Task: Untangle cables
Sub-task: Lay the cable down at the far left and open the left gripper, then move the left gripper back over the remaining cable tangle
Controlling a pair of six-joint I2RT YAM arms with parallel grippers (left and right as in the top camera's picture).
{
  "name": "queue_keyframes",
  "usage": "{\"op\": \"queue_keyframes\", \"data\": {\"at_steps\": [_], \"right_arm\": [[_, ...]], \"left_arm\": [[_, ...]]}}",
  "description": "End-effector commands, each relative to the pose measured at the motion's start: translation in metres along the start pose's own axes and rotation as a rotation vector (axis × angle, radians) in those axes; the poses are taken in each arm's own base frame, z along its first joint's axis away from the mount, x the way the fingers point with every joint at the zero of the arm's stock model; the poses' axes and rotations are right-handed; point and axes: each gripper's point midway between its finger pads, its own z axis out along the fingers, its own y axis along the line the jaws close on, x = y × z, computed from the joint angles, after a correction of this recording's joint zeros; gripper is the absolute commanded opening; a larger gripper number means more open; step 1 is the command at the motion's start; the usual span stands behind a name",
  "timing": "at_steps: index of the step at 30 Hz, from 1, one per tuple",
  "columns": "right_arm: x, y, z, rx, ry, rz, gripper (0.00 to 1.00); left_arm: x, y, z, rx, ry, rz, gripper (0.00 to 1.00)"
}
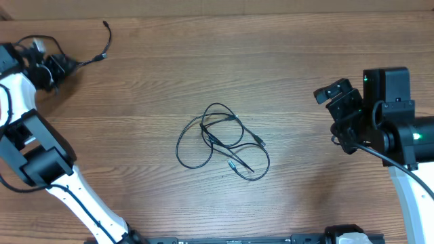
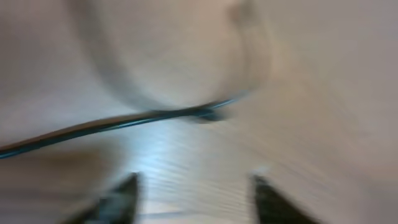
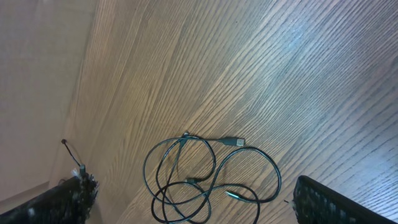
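Observation:
A tangle of thin black cables [image 1: 220, 139] lies in loose loops at the middle of the wooden table; it also shows in the right wrist view [image 3: 211, 180], with plug ends visible. One separate black cable [image 1: 103, 44] lies at the far left, running from its plug end to my left gripper [image 1: 60, 68]. The left wrist view is blurred. It shows that cable [image 2: 124, 122] lying on the table beyond my left gripper's [image 2: 196, 193] spread fingers, with nothing between them. My right gripper [image 1: 337, 95] is open and empty, raised to the right of the tangle, with its fingers [image 3: 193, 193] wide apart.
The wooden table [image 1: 305, 41] fills the view. The white left arm [image 1: 41, 163] stretches along the left side. The right arm's black body [image 1: 393, 122] stands at the right edge, with its own thick black wire.

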Motion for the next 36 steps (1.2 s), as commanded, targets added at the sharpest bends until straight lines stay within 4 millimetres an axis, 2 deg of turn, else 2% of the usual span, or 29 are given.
{"op": "queue_keyframes", "data": {"at_steps": [1,2,4,8,11,15,17,19,24,25,26,30,33,36], "right_arm": [[-0.004,0.000,-0.002,0.000,-0.018,-0.002,1.00],[-0.004,0.000,-0.002,0.000,-0.018,-0.002,1.00],[-0.004,0.000,-0.002,0.000,-0.018,-0.002,1.00],[-0.004,0.000,-0.002,0.000,-0.018,-0.002,1.00],[-0.004,0.000,-0.002,0.001,-0.018,-0.002,1.00],[-0.004,0.000,-0.002,0.000,-0.018,-0.002,1.00],[-0.004,0.000,-0.002,0.000,-0.018,-0.002,1.00],[-0.004,0.000,-0.002,0.000,-0.018,-0.002,1.00],[-0.004,0.000,-0.002,0.000,-0.018,-0.002,1.00],[-0.004,0.000,-0.002,0.001,-0.018,-0.002,1.00],[-0.004,0.000,-0.002,0.000,-0.018,-0.002,1.00],[-0.004,0.000,-0.002,0.000,-0.018,-0.002,1.00],[-0.004,0.001,-0.002,-0.001,-0.019,0.000,1.00],[-0.010,0.013,-0.003,-0.052,-0.044,-0.001,1.00]], "left_arm": [[-0.007,-0.152,-0.054,0.445,0.032,0.107,0.92],[0.017,-0.183,-0.050,0.538,0.124,0.097,1.00],[0.050,-0.203,-0.038,0.546,0.240,0.049,0.98],[0.132,-0.229,-0.014,0.438,0.471,0.090,1.00],[0.187,-0.245,-0.003,0.339,0.619,0.133,1.00],[0.238,-0.269,0.004,0.248,0.727,0.235,0.99],[0.254,-0.276,-0.001,0.186,0.754,0.280,1.00],[0.259,-0.280,-0.013,0.121,0.762,0.285,1.00],[0.254,-0.284,-0.069,-0.059,0.709,0.288,1.00],[0.252,-0.285,-0.090,-0.128,0.673,0.256,1.00],[0.251,-0.286,-0.102,-0.159,0.655,0.238,1.00],[0.258,-0.294,-0.131,-0.191,0.632,0.259,1.00],[0.288,-0.297,-0.150,-0.241,0.722,0.230,1.00],[0.313,-0.302,-0.149,-0.272,0.774,0.241,1.00]]}}
